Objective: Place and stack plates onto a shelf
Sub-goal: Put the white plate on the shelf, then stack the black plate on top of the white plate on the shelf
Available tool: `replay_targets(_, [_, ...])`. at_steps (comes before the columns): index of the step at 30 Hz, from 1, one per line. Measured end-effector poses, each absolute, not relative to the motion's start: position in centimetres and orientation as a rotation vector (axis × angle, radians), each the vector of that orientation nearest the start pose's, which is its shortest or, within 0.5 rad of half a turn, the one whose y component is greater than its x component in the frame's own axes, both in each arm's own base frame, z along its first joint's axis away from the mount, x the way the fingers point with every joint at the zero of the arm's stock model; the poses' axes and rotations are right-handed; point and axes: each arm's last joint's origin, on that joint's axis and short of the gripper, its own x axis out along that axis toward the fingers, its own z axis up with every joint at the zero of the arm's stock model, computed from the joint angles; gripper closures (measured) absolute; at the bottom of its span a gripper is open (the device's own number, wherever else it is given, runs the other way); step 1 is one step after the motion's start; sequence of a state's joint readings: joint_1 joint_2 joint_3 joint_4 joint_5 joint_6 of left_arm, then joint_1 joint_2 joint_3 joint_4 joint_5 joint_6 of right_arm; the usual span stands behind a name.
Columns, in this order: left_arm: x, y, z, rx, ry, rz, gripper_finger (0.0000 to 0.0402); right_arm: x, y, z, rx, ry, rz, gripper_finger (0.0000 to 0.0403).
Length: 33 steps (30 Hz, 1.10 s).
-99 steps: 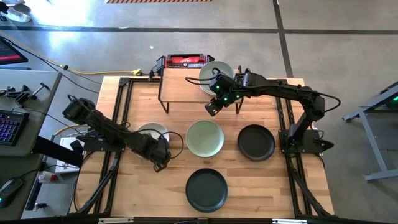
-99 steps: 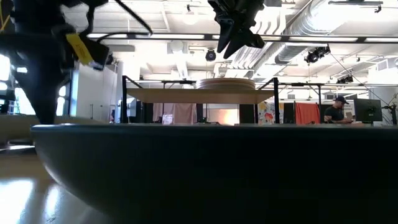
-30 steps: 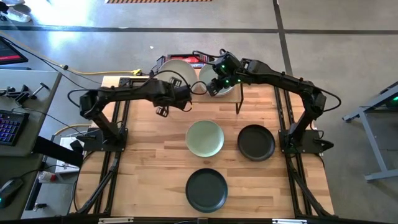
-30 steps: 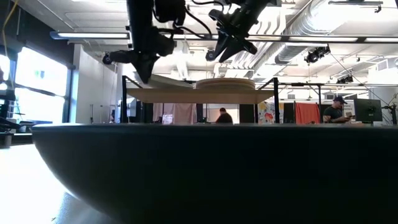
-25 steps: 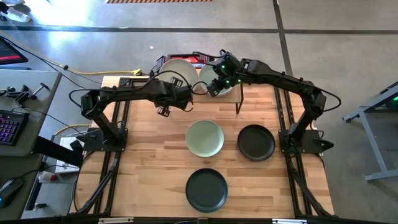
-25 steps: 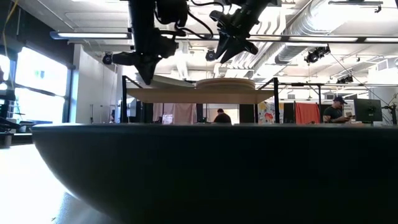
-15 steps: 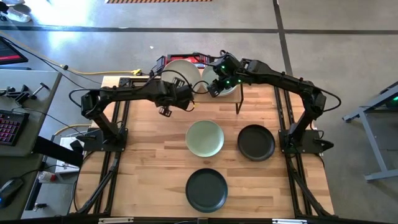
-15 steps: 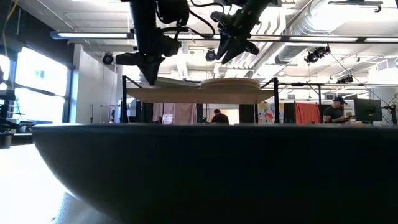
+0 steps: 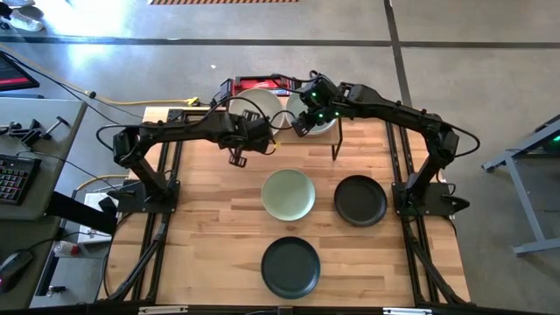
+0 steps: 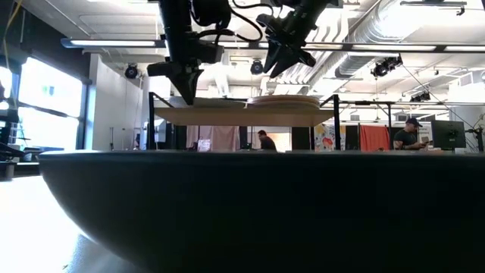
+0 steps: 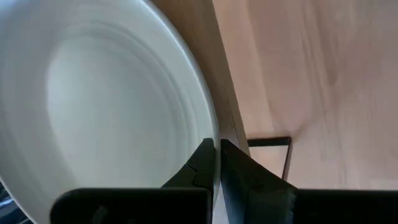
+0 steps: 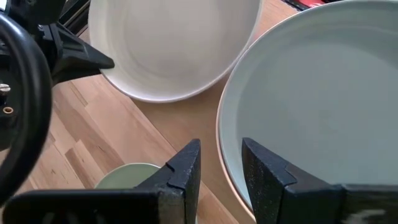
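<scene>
My left gripper (image 9: 248, 125) is shut on a white plate (image 9: 255, 103) over the left half of the small wooden shelf (image 10: 242, 116). A stack of plates (image 9: 319, 112) with a pale top plate (image 12: 323, 99) sits on the shelf's right half. The white plate's rim meets that stack. My right gripper (image 12: 221, 171) is open, with one finger on either side of the top plate's near rim. I cannot tell whether it touches. A sage green plate (image 9: 289, 194) and two black plates (image 9: 360, 199) (image 9: 290, 266) lie on the table. My left gripper pinches the white plate's near rim (image 11: 211, 134) between its two fingers, coming from the table's near side and slanting down. In the low view the plate (image 10: 208, 98) sits level at the height of the shelf top.
One black plate (image 10: 258, 212) fills the foreground of the low view and hides the table. A red box (image 9: 262, 85) lies behind the shelf. The shelf's black legs (image 9: 333, 144) stand on the table. Bare wood (image 9: 201, 227) lies left of the green plate. People show in the room behind.
My left gripper has carried the white plate up to the shelf. The plate was left of the green plate and is now level at the shelf top, beside the stack. My right gripper has moved to the stack's rim.
</scene>
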State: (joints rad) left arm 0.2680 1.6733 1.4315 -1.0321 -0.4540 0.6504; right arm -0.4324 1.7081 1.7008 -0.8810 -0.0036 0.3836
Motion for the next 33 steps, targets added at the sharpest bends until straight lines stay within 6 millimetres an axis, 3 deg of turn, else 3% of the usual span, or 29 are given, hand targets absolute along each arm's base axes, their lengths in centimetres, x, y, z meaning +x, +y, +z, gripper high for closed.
replay_targets(13, [31.2, 9.9, 27.6, 0.614, 1.441, 0.228, 0.0383, 32.9, -15.2, 34.8, 0.548, 0.796, -0.567, 0.0306])
replay_targets(28, [31.1, 9.8, 27.7, 0.536, 1.424, 0.279, 0.0303, 32.9, -15.1, 34.8, 0.551, 0.796, -0.568, 0.0306])
replay_targets(33, [31.0, 9.6, 28.8, 0.434, 1.408, 0.274, 0.0294, 32.9, -15.1, 34.8, 0.579, 0.795, -0.547, 0.0306])
